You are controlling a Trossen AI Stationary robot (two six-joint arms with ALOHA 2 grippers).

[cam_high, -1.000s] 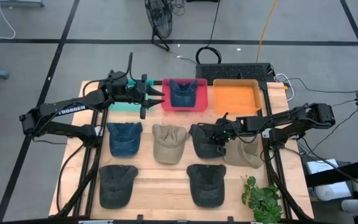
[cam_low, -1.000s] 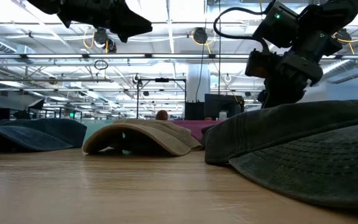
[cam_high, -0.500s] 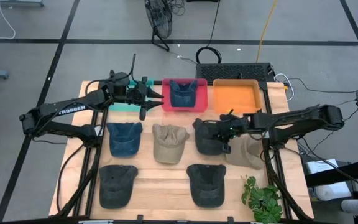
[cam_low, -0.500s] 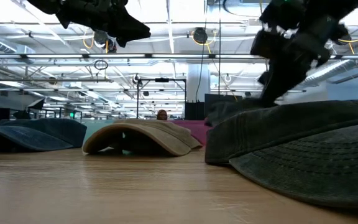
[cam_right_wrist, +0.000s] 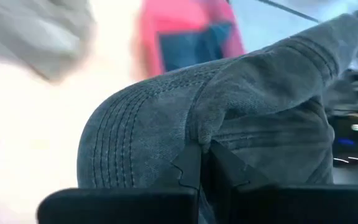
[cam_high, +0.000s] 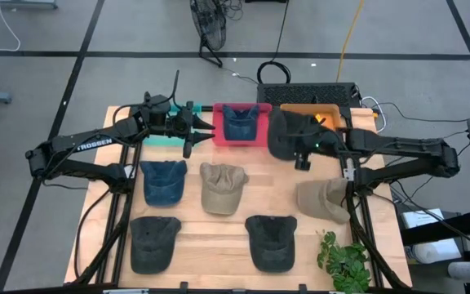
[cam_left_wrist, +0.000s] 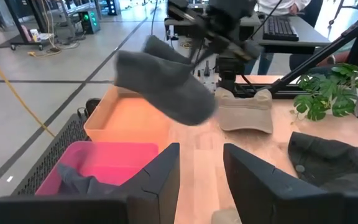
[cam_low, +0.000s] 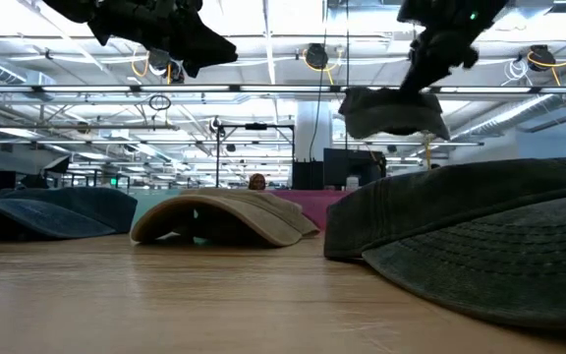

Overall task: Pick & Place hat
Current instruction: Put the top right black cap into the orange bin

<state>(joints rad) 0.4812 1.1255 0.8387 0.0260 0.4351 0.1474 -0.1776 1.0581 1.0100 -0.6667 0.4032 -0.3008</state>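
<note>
A dark grey cap (cam_high: 286,133) hangs in the air at the orange tray's (cam_high: 326,124) left edge, held by my right gripper (cam_high: 303,155). In the low view this cap (cam_low: 391,112) hangs well above the table. My right wrist view shows its fingers shut on the cap's cloth (cam_right_wrist: 166,124). My left gripper (cam_high: 205,128) hovers open between the teal tray (cam_high: 160,139) and the pink tray (cam_high: 259,137). Its wrist view (cam_left_wrist: 201,168) looks at the hanging cap (cam_left_wrist: 166,84). A blue cap (cam_high: 238,122) lies in the pink tray. My right gripper pinches a raised fold of the dark grey cap's stitched crown (cam_right_wrist: 199,138) between its two fingers (cam_right_wrist: 188,165). The cap is lifted clear of the table and hangs below the gripper (cam_low: 430,54), its cloth sagging.
Several caps lie on the wooden table: a blue one (cam_high: 163,181), a tan one (cam_high: 221,187), another tan one (cam_high: 323,198), and two dark ones (cam_high: 153,242) (cam_high: 272,241) near the front edge. A green plant (cam_high: 345,261) stands at the near right corner.
My right gripper has gone down onto the dark grey cap in the middle row, taken hold, lifted it clear and carried it toward the far edge, to the orange tray. The tan cap it partly covered now lies bare.
</note>
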